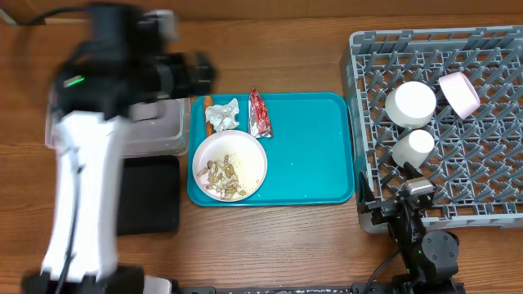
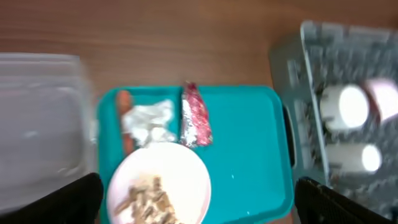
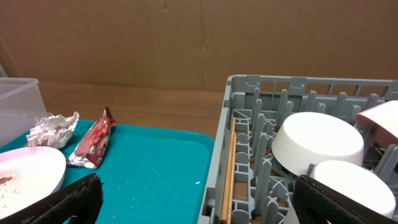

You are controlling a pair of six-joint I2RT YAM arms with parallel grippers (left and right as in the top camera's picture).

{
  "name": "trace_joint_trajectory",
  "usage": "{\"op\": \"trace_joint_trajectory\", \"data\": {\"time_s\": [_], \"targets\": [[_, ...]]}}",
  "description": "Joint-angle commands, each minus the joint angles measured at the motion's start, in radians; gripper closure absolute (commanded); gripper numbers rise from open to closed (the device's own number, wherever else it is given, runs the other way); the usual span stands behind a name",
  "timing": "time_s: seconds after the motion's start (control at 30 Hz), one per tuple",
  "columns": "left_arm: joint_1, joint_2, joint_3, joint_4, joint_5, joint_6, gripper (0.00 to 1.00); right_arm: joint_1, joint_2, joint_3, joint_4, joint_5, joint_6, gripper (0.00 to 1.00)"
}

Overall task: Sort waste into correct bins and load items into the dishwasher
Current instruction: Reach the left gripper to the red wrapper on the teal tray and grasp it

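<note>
A white plate with beige food scraps lies on the teal tray. Behind it are a crumpled napkin, a red foil wrapper and an orange piece. My left gripper is blurred, open and empty, high over the tray's far left corner; its wrist view looks down on the plate. My right gripper is open and empty at the grey dish rack's front left corner. The rack holds a white bowl, a cup and chopsticks.
A clear tub stands left of the tray, partly hidden by my left arm. A black tray lies in front of it. A pinkish bowl leans in the rack's back part.
</note>
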Motion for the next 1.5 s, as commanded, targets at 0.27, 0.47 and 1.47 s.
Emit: {"op": "trace_joint_trajectory", "data": {"time_s": [0.27, 0.47, 1.47], "targets": [[-0.320, 0.407, 0.000, 0.257, -0.465, -0.059, 0.05, -0.001, -0.012, -0.007, 0.006, -0.001, -0.004, 0.00], [-0.321, 0.576, 0.000, 0.293, -0.423, -0.136, 0.14, -0.001, -0.012, -0.007, 0.006, -0.001, -0.004, 0.00], [-0.246, 0.338, 0.222, -0.252, -0.538, -0.278, 0.96, -0.001, -0.012, -0.007, 0.006, -0.001, -0.004, 0.00]]}}
